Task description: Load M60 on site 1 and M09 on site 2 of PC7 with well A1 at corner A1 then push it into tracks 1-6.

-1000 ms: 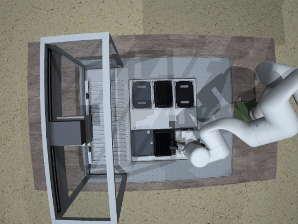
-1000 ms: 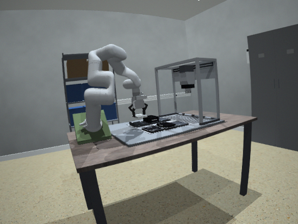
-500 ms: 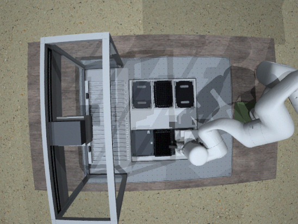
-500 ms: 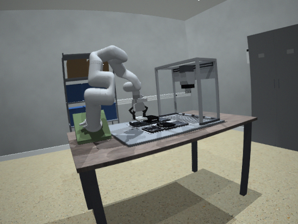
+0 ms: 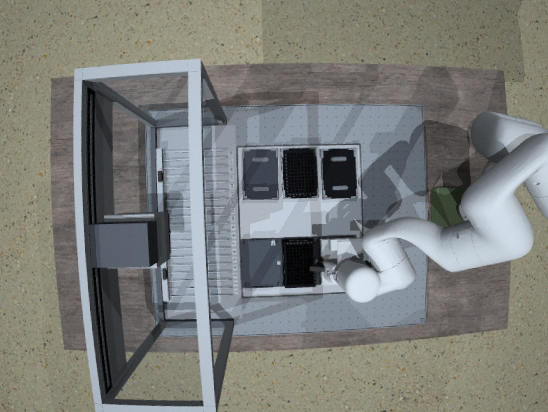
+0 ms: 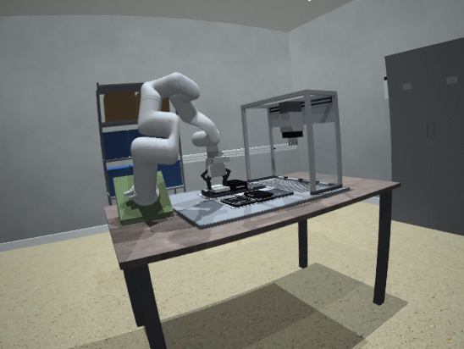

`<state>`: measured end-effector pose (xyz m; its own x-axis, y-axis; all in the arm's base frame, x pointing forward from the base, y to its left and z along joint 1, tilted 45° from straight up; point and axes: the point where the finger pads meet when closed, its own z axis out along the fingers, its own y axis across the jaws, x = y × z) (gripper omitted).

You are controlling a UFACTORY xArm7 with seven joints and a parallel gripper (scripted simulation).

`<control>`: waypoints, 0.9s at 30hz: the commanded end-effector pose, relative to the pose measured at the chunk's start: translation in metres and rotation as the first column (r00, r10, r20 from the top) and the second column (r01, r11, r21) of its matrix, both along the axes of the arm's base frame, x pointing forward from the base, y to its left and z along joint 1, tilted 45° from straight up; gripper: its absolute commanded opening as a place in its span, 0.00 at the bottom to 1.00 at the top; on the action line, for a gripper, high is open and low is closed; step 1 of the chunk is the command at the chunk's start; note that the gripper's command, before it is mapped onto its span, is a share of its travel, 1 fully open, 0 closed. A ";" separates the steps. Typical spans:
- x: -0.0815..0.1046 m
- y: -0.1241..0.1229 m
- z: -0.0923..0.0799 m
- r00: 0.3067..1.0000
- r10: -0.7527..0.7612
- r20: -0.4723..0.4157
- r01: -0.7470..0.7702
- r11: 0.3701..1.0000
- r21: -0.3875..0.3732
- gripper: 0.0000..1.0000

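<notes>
white arm (image 6: 157, 140) on a green base plate (image 6: 166, 212); brown wood-grain table (image 6: 360, 186); grey dotted deck mat (image 5: 390, 310); black gridded plates (image 5: 300, 172); speckled beige floor (image 5: 350, 30); blue shelf boxes (image 6: 116, 144).

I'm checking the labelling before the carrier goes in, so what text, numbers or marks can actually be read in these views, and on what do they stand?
No text can be read in either view.
Track numbers on the apron: only a column of small pale marks, too small to read.
Corner mark on the plate carrier: a tiny pale speck, unreadable.
Cabinet: two pale tags, blank at this size.
Plate in the hand: no label shows.
</notes>
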<state>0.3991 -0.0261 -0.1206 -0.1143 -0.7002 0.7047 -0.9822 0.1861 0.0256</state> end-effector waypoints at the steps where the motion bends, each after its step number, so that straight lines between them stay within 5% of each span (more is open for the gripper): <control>1: 0.002 0.002 0.000 1.000 0.003 0.003 -0.003 1.000 0.003 0.00; 27: 0.000 -0.005 -0.006 1.000 0.003 0.003 -0.003 1.000 0.003 0.00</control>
<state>0.3980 -0.0312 -0.1257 -0.1143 -0.7001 0.7048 -0.9822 0.1863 0.0258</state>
